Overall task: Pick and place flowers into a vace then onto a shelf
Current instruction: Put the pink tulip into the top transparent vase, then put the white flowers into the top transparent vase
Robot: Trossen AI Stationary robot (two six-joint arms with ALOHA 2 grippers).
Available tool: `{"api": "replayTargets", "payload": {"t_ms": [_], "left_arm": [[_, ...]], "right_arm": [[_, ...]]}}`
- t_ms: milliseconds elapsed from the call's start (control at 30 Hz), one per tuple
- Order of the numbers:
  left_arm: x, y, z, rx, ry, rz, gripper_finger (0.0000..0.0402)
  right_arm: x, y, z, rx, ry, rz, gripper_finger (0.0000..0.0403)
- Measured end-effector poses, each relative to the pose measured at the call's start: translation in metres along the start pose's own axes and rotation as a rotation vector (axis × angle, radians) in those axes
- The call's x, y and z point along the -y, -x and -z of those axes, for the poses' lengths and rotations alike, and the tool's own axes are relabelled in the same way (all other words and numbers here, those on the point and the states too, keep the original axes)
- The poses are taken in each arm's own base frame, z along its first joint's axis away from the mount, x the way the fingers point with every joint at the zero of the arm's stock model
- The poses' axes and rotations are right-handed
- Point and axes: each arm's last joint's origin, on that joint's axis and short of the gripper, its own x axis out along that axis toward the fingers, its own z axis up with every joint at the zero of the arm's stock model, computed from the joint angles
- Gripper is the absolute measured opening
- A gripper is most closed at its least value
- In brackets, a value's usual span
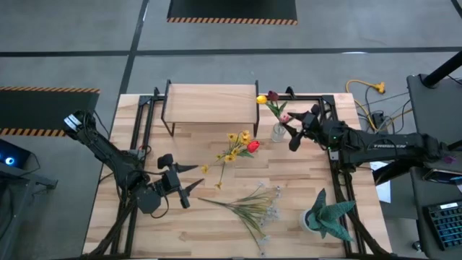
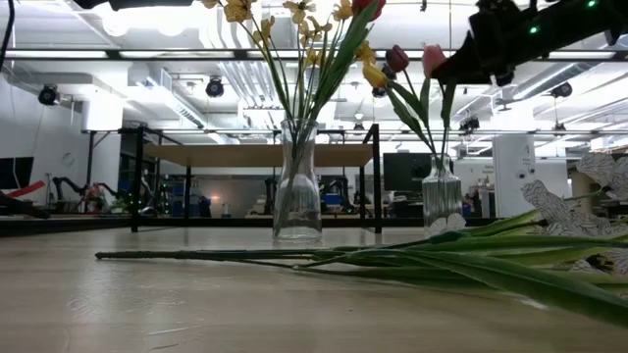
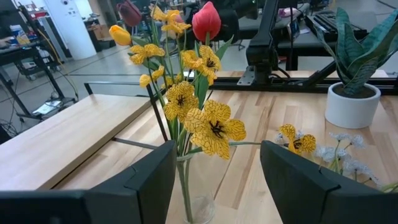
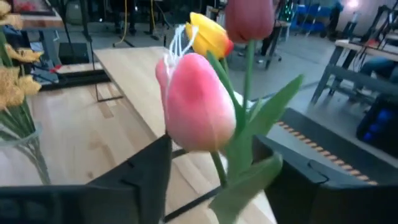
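Two clear glass vases stand on the table. One vase [image 1: 219, 183] [image 2: 297, 201] [image 3: 194, 202] holds yellow blossoms and a red tulip [image 3: 206, 22]. My left gripper [image 1: 193, 179] [image 3: 214, 180] is open, short of this vase, pointing toward its flowers and apart from it. The other vase [image 1: 278, 133] [image 2: 442, 201] holds pink, yellow and dark tulips. My right gripper [image 1: 291, 134] [image 4: 221, 180] is open around the pink tulip's stem [image 4: 217, 167] just under its blossom [image 4: 194, 112]; no touch shows. The shelf [image 1: 211, 100] [image 2: 255, 155] stands at the far edge.
A bunch of loose green stems with white blossoms [image 1: 249, 206] [image 2: 412, 260] lies flat on the table near its near edge. A white pot with a teal spiky plant [image 1: 326, 217] [image 3: 353, 93] stands at the near right corner. Black frame rails [image 1: 338, 173] run along the sides.
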Motion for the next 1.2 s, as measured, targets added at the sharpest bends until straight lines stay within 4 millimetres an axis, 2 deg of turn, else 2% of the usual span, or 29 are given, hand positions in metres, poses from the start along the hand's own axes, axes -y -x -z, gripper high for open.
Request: {"api": "replayTargets", "payload": {"t_ms": [133, 333, 600, 700, 833, 1000, 1100, 1200], "left_arm": [[0.000, 0.000, 0.000, 0.000, 0.000, 0.000, 0.0216], [-0.001, 0.000, -0.009, 0.019, -0.014, -0.028, 0.0216], [-0.001, 0.000, -0.012, 0.022, -0.010, -0.031, 0.0216], [0.000, 0.000, -0.012, 0.020, -0.012, -0.032, 0.0216], [-0.002, -0.004, -0.012, 0.019, -0.009, -0.048, 0.0216], [-0.005, -0.008, -0.012, 0.017, -0.007, -0.065, 0.0216], [-0.005, -0.009, -0.012, 0.016, -0.007, -0.069, 0.0216], [-0.005, -0.009, -0.012, 0.016, -0.007, -0.068, 0.0216]], "right_arm": [[0.009, 0.016, -0.004, -0.046, 0.008, 0.001, 0.0243], [0.020, 0.039, -0.009, -0.011, -0.055, -0.050, 0.0246], [0.014, 0.058, -0.003, 0.062, -0.031, -0.566, 0.0237], [0.009, 0.059, 0.006, 0.087, 0.040, -0.713, 0.0238], [0.002, 0.055, 0.013, 0.203, 0.013, -0.890, 0.0235], [-0.004, 0.045, 0.029, 0.356, -0.019, -0.902, 0.0233], [-0.008, 0.042, 0.045, 0.376, 0.054, -0.938, 0.0233], [-0.009, 0.041, 0.049, 0.378, 0.072, -0.962, 0.0233]]}}
